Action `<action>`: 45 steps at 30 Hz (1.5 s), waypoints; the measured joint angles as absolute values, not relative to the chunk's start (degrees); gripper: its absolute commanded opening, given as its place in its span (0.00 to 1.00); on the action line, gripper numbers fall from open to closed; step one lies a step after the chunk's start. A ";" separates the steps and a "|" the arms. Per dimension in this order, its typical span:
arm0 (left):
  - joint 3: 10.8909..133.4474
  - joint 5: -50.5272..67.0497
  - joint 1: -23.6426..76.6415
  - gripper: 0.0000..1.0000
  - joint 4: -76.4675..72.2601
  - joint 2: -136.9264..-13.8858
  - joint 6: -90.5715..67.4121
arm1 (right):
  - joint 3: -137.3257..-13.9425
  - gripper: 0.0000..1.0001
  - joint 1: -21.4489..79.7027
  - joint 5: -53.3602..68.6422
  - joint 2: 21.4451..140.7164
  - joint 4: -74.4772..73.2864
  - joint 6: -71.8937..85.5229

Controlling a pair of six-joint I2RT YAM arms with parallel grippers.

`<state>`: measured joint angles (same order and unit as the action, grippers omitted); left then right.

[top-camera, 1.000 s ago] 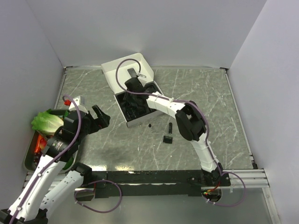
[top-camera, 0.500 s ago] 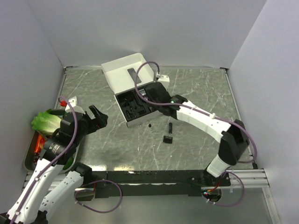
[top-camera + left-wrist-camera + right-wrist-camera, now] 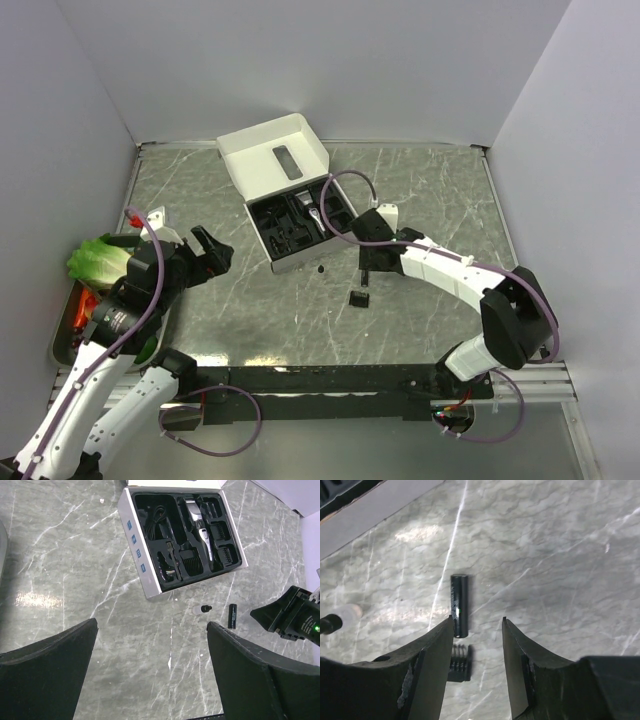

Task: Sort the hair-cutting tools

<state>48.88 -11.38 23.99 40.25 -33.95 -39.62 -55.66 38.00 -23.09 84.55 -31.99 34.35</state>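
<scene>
**Clipper lies in its box, three small parts loose on the table**

Nearest to me, the left gripper (image 3: 152,680) hangs above the grey marbled table (image 3: 440,200) with its jaws spread wide and nothing in them. Next to that arm sits a metal tray (image 3: 60,345) with a head of lettuce (image 3: 98,260) on it.

A little further in, the right gripper (image 3: 477,630) points down at the table. Its jaws are partly apart and hold nothing, and bare table shows between the fingers. A short black stick (image 3: 459,605) lies flat below it, with one end close beside a fingertip. I cannot tell whether they touch. A small black comb attachment (image 3: 460,662) lies just beside that end of the stick, partly hidden by the same finger. A tiny clear bottle with a black cap (image 3: 205,608) stands alone on the table between these parts and the box.

Beyond them the white box (image 3: 137,555) stands open, showing its black insert. The clipper (image 3: 202,532) lies in a long slot there. More comb attachments (image 3: 227,555) fill the compartments on one side of it, and the cord (image 3: 159,517) is bundled in a compartment on the other side. The lid (image 3: 255,155) is tipped back on the far side of the box.
</scene>
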 measured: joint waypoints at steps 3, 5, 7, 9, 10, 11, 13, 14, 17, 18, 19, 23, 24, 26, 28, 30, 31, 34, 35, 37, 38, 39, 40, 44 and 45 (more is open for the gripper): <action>48.88 -11.25 23.99 0.97 40.14 -33.93 -39.62 | -55.68 0.52 37.39 -22.96 84.23 -32.38 33.28; 48.88 -11.16 23.99 0.97 40.10 -33.85 -39.59 | -55.70 0.51 37.41 -22.87 84.20 -33.28 32.64; 48.86 -10.81 23.99 0.97 39.92 -33.82 -39.53 | -55.70 0.50 37.41 -23.05 84.20 -34.11 32.47; 48.86 -10.31 23.99 0.97 39.68 -33.89 -39.42 | -55.68 0.49 37.41 -23.33 84.23 -34.72 32.56; 48.86 -10.22 23.99 0.97 39.66 -33.89 -39.33 | -55.46 0.49 37.41 -23.57 84.23 -34.83 32.75; 48.86 -10.11 23.99 0.97 39.64 -33.91 -39.16 | -55.20 0.49 37.41 -23.94 84.25 -34.98 33.08; 48.86 -10.02 23.99 0.97 39.66 -33.91 -38.72 | -54.43 0.49 37.41 -24.40 84.53 -35.20 33.61; 48.86 -9.93 23.99 0.97 39.64 -33.89 -38.59 | -54.00 0.49 37.39 -24.43 84.82 -35.20 33.93; 48.77 -9.91 23.99 0.97 39.66 -33.82 -38.37 | -53.17 0.48 37.41 -24.36 86.54 -35.18 34.81; 48.75 -9.91 23.99 0.97 39.70 -33.69 -38.35 | -53.08 0.48 37.41 -24.29 87.42 -35.14 35.05; 48.73 -9.91 23.99 0.97 39.72 -33.52 -38.35 | -53.04 0.48 37.41 -24.25 88.36 -34.98 35.24; 48.71 -9.93 23.99 0.97 39.77 -32.67 -38.35 | -52.80 0.48 37.41 -23.29 90.80 -34.09 36.03; 48.71 -9.93 23.99 0.97 39.77 -32.47 -38.35 | -52.80 0.48 37.39 -22.85 91.26 -33.76 36.18; 48.71 -9.93 23.99 0.97 39.77 -32.34 -38.37 | -52.77 0.48 37.41 -21.93 92.12 -33.17 36.42; 48.71 -9.93 23.99 0.97 39.79 -32.34 -38.37 | -52.49 0.48 37.41 -20.82 92.73 -32.36 36.60; 48.71 -9.93 23.99 0.97 39.79 -32.34 -38.37 | -52.31 0.48 37.50 -19.86 93.21 -31.81 36.84; 48.71 -9.93 23.99 0.97 39.79 -32.34 -38.37 | -52.31 0.48 37.56 -19.42 93.32 -31.42 36.93; 48.71 -9.93 23.99 0.97 39.79 -32.34 -38.39 | -52.53 0.48 37.63 -18.55 93.80 -30.65 37.52; 48.71 -9.93 23.99 0.97 39.79 -32.34 -38.37 | -52.80 0.48 37.63 -18.31 94.08 -30.48 37.89; 48.71 -9.93 23.99 0.97 39.79 -32.34 -38.39 | -53.54 0.48 37.63 -17.89 94.85 -30.06 38.68; 48.71 -9.93 23.99 0.97 39.79 -32.34 -38.39 | -54.02 0.48 37.63 -17.67 95.26 -29.85 39.22; 48.71 -9.96 23.99 0.97 39.79 -32.34 -38.39 | -54.48 0.48 37.63 -17.47 95.72 -29.71 39.70; 48.71 -9.96 23.99 0.97 39.81 -32.34 -38.39 | -54.96 0.48 37.63 -17.28 96.18 -29.58 40.38; 48.71 -10.11 23.99 0.97 40.18 -32.34 -38.37 | -56.62 0.48 37.63 -17.06 97.56 -30.20 42.89; 48.71 -10.15 23.99 0.97 40.25 -32.34 -38.39 | -57.06 0.48 37.63 -17.02 97.91 -30.48 43.57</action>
<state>48.71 -10.15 23.99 40.25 -32.34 -38.39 -57.06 37.63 -17.02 97.91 -30.48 43.57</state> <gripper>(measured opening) 0.969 0.481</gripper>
